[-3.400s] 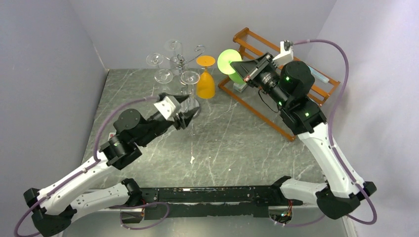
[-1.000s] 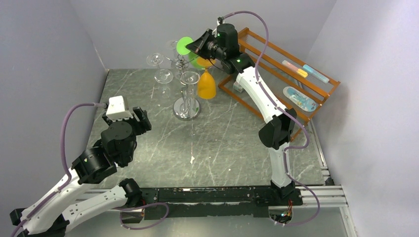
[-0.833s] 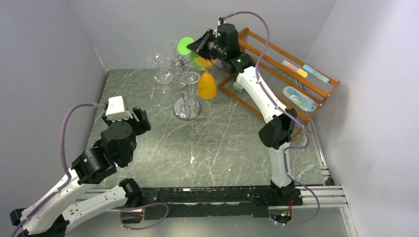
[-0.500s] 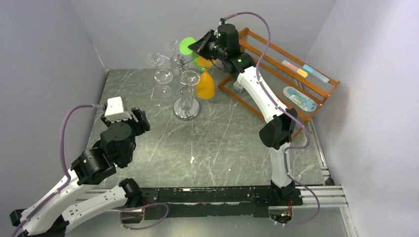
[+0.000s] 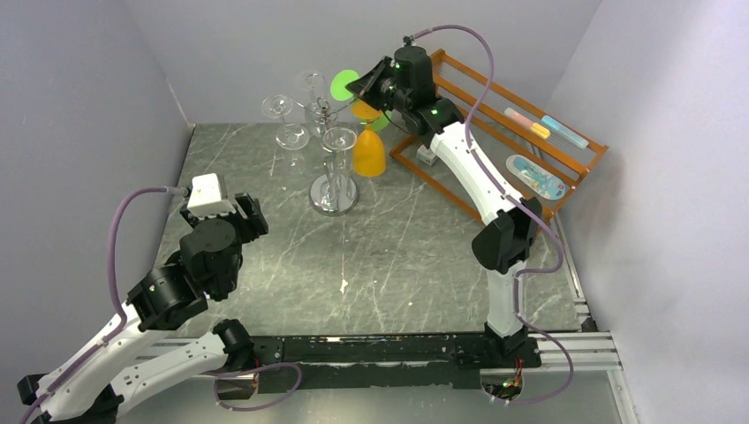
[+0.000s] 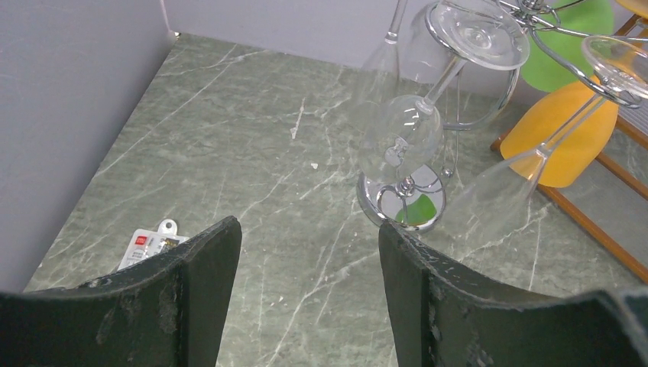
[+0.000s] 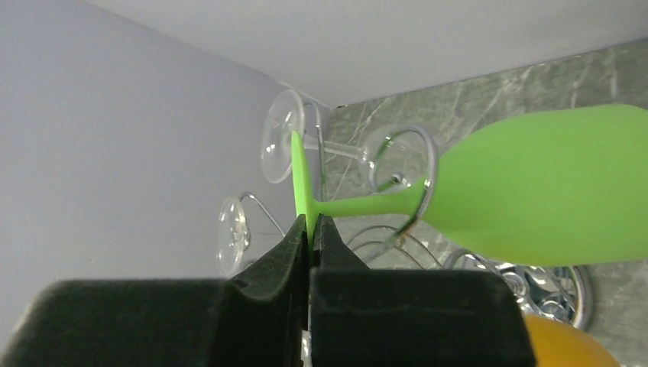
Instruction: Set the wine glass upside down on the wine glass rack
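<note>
The top camera looks down from high at six o'clock toward twelve, far off, over the whole surface [image 5: 397,256]. The left wrist camera faces the wine glass rack [image 6: 403,205] at one o'clock; the right wrist camera sees it close up.

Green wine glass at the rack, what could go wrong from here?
The right end effector pinches only the thin foot of the green wine glass, so it may twist or slip. Its stem is just at a scroll arm of the wine glass rack; released unseated, it could fall against the orange glass. The clear glasses hang close and could be knocked.
</note>
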`<action>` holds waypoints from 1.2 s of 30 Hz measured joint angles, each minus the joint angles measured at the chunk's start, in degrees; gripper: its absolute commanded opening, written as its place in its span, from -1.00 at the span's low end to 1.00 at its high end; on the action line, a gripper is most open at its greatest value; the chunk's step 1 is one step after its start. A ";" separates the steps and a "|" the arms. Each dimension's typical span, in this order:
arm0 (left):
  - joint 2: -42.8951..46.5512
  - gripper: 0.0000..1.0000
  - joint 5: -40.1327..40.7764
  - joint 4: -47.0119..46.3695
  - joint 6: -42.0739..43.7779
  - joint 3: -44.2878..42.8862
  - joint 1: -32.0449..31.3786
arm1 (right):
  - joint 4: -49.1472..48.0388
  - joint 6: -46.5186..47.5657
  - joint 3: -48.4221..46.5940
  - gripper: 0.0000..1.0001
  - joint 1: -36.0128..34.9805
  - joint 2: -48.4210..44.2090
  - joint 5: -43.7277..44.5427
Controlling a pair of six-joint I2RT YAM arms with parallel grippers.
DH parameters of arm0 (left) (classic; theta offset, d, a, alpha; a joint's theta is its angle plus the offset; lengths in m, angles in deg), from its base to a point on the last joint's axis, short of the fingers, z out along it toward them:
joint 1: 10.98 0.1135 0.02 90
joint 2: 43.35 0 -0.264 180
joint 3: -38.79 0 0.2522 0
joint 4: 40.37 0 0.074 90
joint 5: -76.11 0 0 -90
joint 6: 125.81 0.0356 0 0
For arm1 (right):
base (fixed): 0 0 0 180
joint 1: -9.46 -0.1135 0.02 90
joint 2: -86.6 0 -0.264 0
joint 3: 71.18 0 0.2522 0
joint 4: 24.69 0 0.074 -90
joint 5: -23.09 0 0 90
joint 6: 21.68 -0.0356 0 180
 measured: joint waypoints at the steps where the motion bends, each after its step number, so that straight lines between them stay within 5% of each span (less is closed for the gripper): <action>1: 0.00 0.41 0.00 0.00 0.00 0.00 0.00 | -0.61 0.02 1.53 -1.00 0.00 -0.98 0.79; 7: 0.24 0.41 0.00 0.00 0.00 0.02 0.00 | -4.72 0.22 10.56 -1.00 0.22 -7.61 5.01; 24: 0.90 0.41 0.00 0.39 -0.02 0.70 0.00 | -7.02 2.97 7.19 -0.73 1.09 -4.17 5.66; 31: 1.07 0.42 0.00 0.42 -0.02 0.70 0.00 | -6.82 3.67 4.70 -0.32 1.33 -2.86 5.60; 36: 1.07 0.42 0.00 0.42 -0.02 0.70 0.00 | -5.75 4.11 3.28 -0.27 1.44 -1.92 5.60</action>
